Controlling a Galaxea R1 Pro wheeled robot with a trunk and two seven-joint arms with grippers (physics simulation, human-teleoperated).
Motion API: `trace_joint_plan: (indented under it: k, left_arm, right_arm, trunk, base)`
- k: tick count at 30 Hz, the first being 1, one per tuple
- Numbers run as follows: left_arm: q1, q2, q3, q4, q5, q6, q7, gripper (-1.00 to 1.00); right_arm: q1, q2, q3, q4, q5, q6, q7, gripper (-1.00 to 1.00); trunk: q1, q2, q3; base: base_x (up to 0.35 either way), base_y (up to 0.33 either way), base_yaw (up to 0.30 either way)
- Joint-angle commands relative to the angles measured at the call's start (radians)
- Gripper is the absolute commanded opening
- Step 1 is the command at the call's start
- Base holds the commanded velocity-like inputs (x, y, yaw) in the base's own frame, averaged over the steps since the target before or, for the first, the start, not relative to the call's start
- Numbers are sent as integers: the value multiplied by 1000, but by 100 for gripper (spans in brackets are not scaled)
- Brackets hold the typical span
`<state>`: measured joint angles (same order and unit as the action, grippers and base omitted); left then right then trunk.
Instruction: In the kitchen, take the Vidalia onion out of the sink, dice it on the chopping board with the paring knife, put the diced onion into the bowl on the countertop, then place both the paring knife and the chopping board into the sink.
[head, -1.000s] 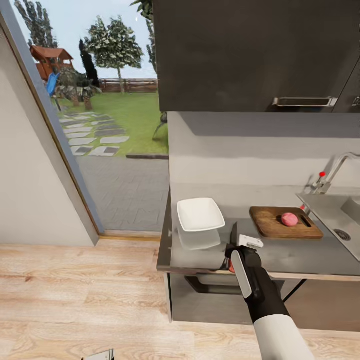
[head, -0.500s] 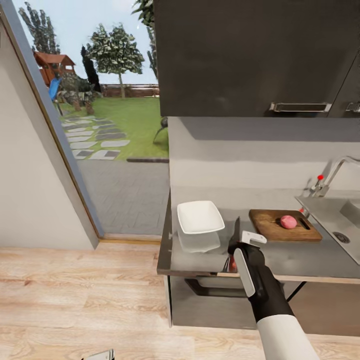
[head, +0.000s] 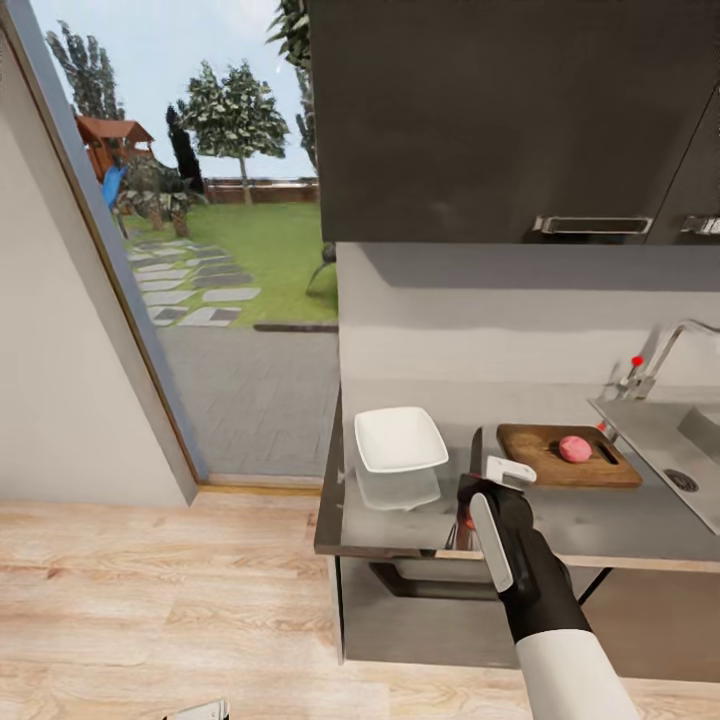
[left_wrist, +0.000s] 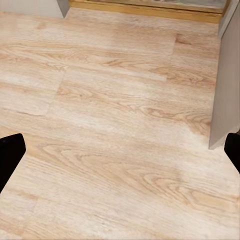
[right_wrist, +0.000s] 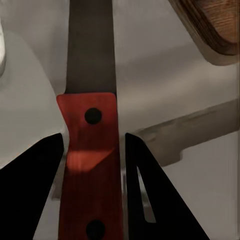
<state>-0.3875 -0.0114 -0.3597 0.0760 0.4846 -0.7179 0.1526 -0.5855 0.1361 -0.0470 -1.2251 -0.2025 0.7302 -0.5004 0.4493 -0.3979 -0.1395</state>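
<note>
I have the knife (right_wrist: 90, 150) pinched between the two dark fingers (right_wrist: 35, 190) of my right hand (head: 478, 497), and the right wrist camera gives me what the head camera cannot: the red handle with its two dark rivets sits squarely in the closed grip, the dark blade running out ahead over the grey bench (head: 590, 520). From the head I only catch a sliver of red under the hand and the blade tip pointing away, just beside the white bowl (head: 400, 438), which sits near the bench's end towards the open doorway. On the other side of the hand lies the brown board (head: 545, 462), and the pinkish onion (head: 575, 449) rests on top of it, in one piece; a corner of that board also shows at the edge of the right wrist picture. Beyond the board come the steel sink (head: 660, 450) and its chrome tap (head: 655, 365) with the red-tipped lever. Black upper cabinets (head: 510, 110) hang over the bench. My left hand (left_wrist: 120, 155) has its fingertips spread wide with nothing between them, hanging over the pale wood floor (left_wrist: 110, 125).
</note>
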Motion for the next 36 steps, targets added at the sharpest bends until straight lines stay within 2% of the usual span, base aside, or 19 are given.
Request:
trace_joint_plan:
  k: [1,28,33,36]
  left_arm:
    - [-2,-1,-8,4,2,-5,5,100]
    - [-2,-1,-9,4,2,-5,5,100]
    - [-2,-2,-9,4,2,-5,5,100]
    - [-2,-2,-9,4,2,-5,5,100]
  right_arm:
    - [-1,0,-1,-4,-11,2,-9,-100]
    - [-1,-1,-1,-23,-11,5,-10,-100]
    - [-1,-23,0,-40,-11,6,-10,-100]
    - [-1,-28,0,-45,-11,6,-10,-100]
  trunk:
    - [1,-2,-1]
    - [1,-2,40]
    - [1,-2,48]
    - [1,-2,53]
  base:
    - [0,0,0]
    - [0,0,0]
    - [0,0,0]
    - [0,0,0]
